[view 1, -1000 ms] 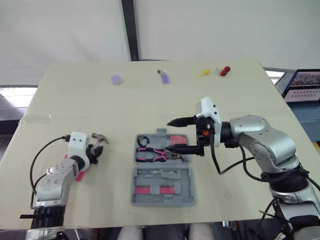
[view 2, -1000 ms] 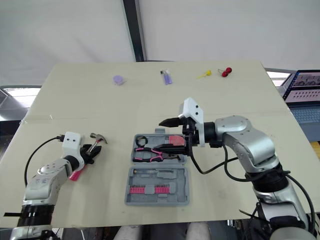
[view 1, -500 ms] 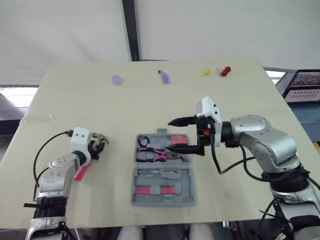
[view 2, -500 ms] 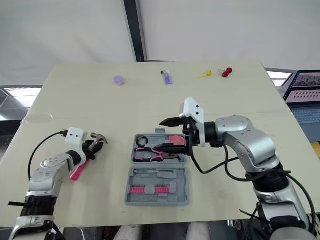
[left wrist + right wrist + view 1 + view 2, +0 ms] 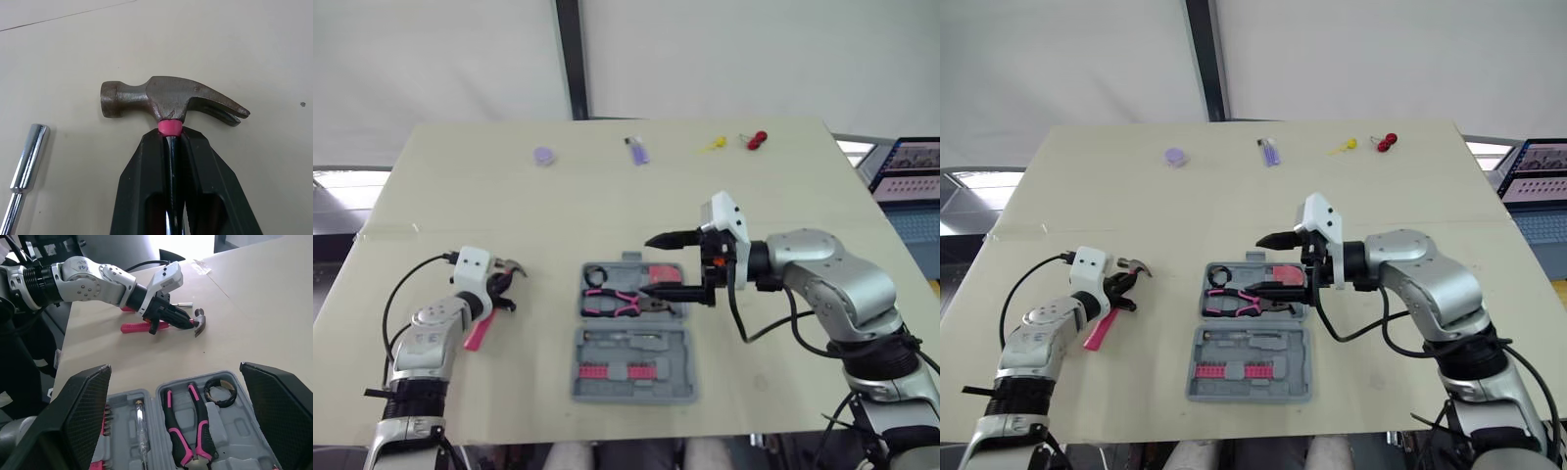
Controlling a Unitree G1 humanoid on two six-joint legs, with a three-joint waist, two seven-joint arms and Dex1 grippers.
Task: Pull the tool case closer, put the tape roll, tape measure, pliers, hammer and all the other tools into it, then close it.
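Observation:
The grey tool case (image 5: 677, 343) lies open at the table's middle front, holding pink-handled pliers (image 5: 619, 304), a black tape roll (image 5: 594, 277), a pink tape measure (image 5: 658, 274) and a bit row. My left gripper (image 5: 499, 287) is left of the case, shut on the hammer's neck just under its steel head (image 5: 166, 100); the pink handle (image 5: 475, 333) trails back beside the wrist. My right gripper (image 5: 646, 264) hovers open over the case's right side, nothing between its fingers. A metal nut driver (image 5: 27, 156) lies on the table beside the hammer.
Along the table's far edge lie a purple disc (image 5: 541, 156), a small purple item (image 5: 636, 151), a yellow piece (image 5: 709, 145) and a red one (image 5: 755, 139). A laptop screen (image 5: 911, 171) stands off the right side. A cable loops from my left wrist.
My left gripper, now closed on the hammer, has shifted a little forward and toward the case. The right arm has stayed in place.

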